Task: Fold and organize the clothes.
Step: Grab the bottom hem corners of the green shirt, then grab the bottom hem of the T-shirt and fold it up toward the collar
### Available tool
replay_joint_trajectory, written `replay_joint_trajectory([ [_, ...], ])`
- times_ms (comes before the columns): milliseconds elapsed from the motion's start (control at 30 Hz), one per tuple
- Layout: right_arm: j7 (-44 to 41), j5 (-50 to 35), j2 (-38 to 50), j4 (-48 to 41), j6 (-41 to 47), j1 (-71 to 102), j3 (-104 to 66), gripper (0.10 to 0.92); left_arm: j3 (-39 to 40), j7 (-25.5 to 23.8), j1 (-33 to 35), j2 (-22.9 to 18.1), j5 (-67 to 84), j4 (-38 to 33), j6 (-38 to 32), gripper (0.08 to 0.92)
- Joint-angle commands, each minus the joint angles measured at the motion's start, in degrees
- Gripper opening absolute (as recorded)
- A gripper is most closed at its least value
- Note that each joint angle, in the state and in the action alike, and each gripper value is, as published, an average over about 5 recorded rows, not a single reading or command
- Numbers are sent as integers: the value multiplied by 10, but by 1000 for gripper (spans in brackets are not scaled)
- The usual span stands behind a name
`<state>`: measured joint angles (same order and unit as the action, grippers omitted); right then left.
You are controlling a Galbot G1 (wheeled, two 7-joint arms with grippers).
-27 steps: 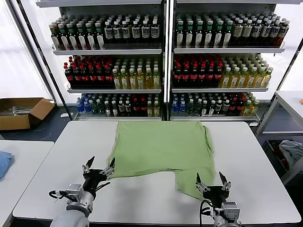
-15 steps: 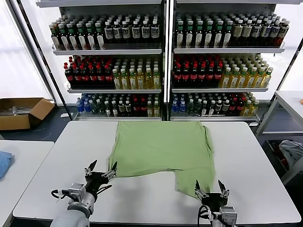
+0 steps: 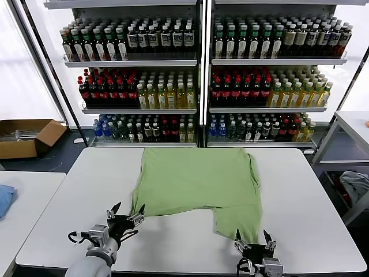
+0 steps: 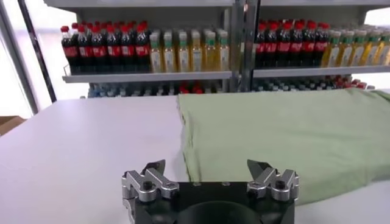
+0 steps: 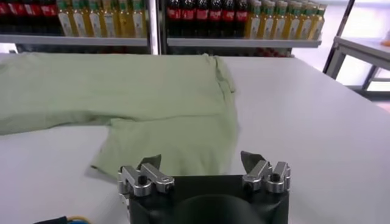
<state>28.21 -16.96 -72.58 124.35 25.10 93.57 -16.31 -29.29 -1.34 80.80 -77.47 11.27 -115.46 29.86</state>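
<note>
– Both grippers have moved down toward the table since 0.9 s ago; the shirt has not shifted. Where do they stand now?

– Left gripper (image 3: 126, 216) sits released, jaws spread, just short of the near-left corner of the light green polo shirt (image 3: 196, 179). Right gripper (image 3: 252, 245) is also released, jaws apart and holding nothing, just beyond the hanging flap at the shirt's near-right.

– And the shirt itself?

– It lies on the white table (image 3: 323, 231), toward the far half, back side up as far as I can tell: no collar, buttons or print show. 1 edge on the robot's left looks folded over, giving a thicker doubled border in the left wrist view (image 4: 286, 134). A narrower panel reaches toward the near edge on the right (image 5: 170, 146).

– How will it handle?

– I'd judge it light, soft and limp, so it will sag and crease once lifted, and may slide on the smooth tabletop. Best pinched at the hem corners: the doubled near-left corner and the tip of the near-right flap
</note>
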Motion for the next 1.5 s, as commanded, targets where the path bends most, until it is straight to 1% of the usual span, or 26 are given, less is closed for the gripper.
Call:
replay_joint_trajectory([
  [33, 3, -1, 1, -3, 1, 2, 2, 823, 0, -1, 0, 0, -1, 11, 6, 823],
  [200, 3, -1, -2, -6, 1, 1, 3, 823, -2, -3, -9, 4, 7, 29, 7, 813],
  [267, 2, -1, -3, -8, 0, 1, 2, 811, -2, -4, -11, 4, 9, 37, 7, 782],
  [367, -1, -2, -5, -13, -2, 2, 2, 767, -1, -4, -12, 3, 11, 44, 6, 701],
  [467, -2, -4, -8, -18, -8, 5, 0, 680, -1, -3, -12, 3, 11, 46, 7, 615],
  [533, -4, -6, -10, -20, -11, 7, -1, 602, 0, -3, -11, 4, 12, 45, 8, 554],
  [933, -7, -9, -7, -22, -21, 10, -4, 255, 5, -7, -4, 3, 15, 48, 13, 207],
  [1067, -11, -6, -6, -22, -26, 9, -1, 153, 5, -7, -3, 0, 15, 45, 14, 110],
  [1133, -15, -4, -5, -23, -34, 7, 1, 122, 5, -7, -2, -2, 15, 42, 11, 88],
  [1200, -21, -2, -5, -24, -45, 4, 1, 107, 6, -8, -1, -4, 13, 36, 7, 84],
  [1500, -56, 3, 4, 7, -101, -22, -19, 107, 2, -8, -8, -13, 16, -10, -42, 84],
])
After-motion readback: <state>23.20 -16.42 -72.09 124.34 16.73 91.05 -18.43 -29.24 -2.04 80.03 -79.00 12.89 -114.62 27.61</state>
